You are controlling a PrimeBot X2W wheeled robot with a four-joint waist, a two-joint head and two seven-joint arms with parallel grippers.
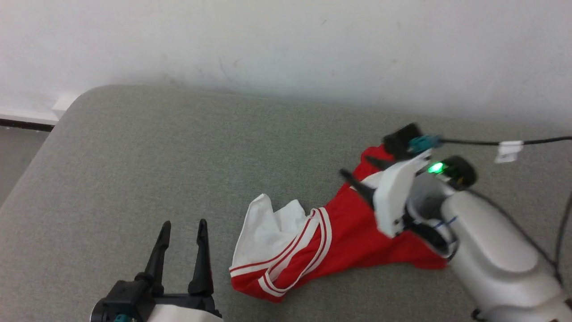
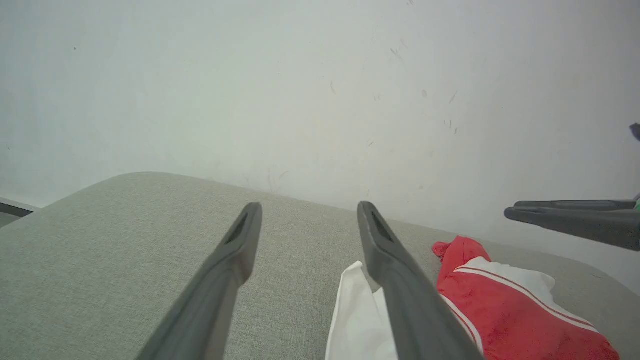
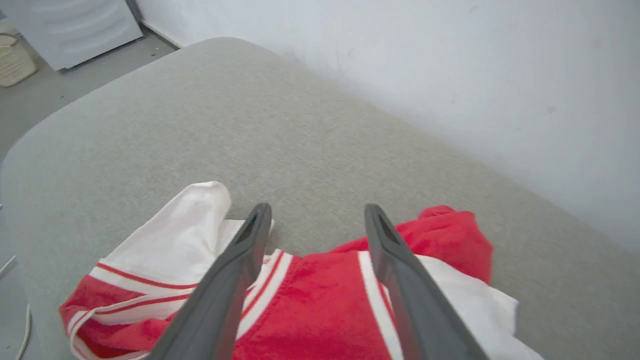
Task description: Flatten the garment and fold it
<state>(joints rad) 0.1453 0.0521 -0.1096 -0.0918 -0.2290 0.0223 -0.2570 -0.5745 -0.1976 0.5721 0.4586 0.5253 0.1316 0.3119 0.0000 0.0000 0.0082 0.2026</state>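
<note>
At lower centre-right of the head view, the garment (image 1: pixel 353 237) lies bunched on grey fabric tabletop (image 1: pixel 178 152); right gripper (image 1: pixel 355 164) spread wide over it, empty; left gripper (image 1: pixel 184 223) wide, lower left; cable tag (image 1: pixel 509 151) unreadable; white wall (image 1: pixel 268 40) behind

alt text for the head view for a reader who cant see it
A crumpled red and white garment lies on a grey table. The right gripper hangs open over it; the left gripper stands open beside it, not touching.
</note>
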